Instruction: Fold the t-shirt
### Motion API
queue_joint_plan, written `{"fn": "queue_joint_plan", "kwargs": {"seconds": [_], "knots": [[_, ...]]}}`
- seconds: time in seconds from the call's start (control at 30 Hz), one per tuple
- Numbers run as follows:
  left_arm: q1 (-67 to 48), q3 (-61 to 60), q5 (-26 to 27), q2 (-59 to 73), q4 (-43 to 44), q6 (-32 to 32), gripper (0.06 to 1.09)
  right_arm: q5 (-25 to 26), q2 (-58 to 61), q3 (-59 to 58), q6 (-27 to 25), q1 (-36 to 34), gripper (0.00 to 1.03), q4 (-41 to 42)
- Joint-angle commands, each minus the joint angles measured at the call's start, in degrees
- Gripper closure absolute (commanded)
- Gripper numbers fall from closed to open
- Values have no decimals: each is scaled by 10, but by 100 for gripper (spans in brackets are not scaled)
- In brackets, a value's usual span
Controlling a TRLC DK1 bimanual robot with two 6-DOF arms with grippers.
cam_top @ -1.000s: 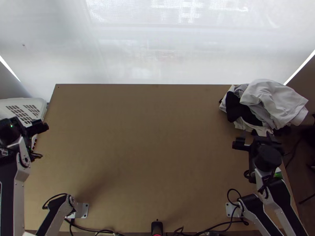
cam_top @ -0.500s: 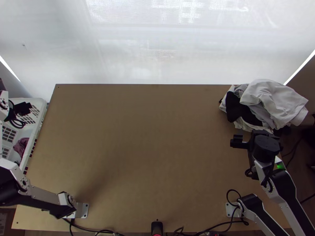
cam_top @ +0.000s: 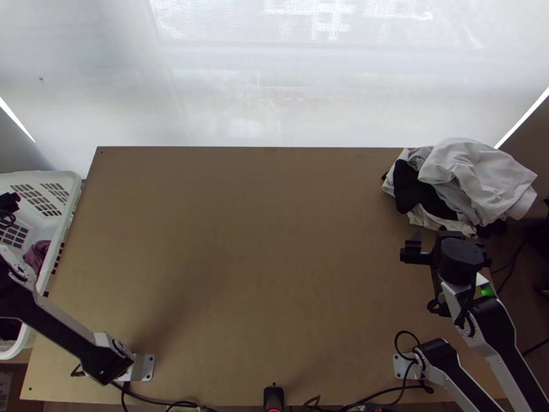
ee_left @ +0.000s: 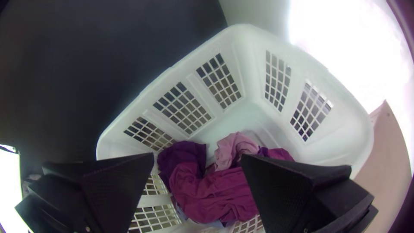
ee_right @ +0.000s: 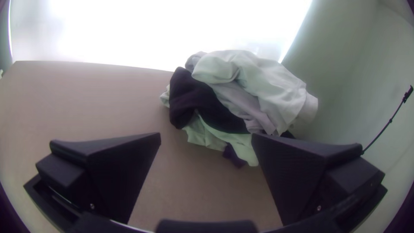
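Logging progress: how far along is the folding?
Nothing looks folded yet: white, grey and black garments lie bunched at far right on the wooden table. In hand, nothing: left gripper open over purple clothes in a white plastic basket, right gripper open near the garments. With everything bunched, picking, spreading and folding likely remain.

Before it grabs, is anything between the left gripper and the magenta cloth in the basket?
Nothing visible: the open left gripper faces the magenta cloth, with the basket's walls around the cloth, not between.

Indoor robot workspace, home or lab unclear, mounted arms (cam_top: 494,323), wooden table (cam_top: 274,240), laundry basket (cam_top: 53,180), heaped clothes (cam_top: 473,172)
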Motion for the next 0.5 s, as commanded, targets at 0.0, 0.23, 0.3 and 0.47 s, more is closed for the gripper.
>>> {"fn": "queue_joint_plan", "kwargs": {"seconds": [0.0,0.23,0.3,0.47], "knots": [[41,39,40,102,11,-21,11,1,0,-6,0,-1,5,-9],[42,70,85,176,-2,-74,11,1,0,-10,1,-7,5,-27],[46,90,104,200,-19,-99,11,1,0,-11,1,-8,5,-34],[60,160,140,263,-60,-147,11,1,-1,-14,2,-14,5,-49]]}}
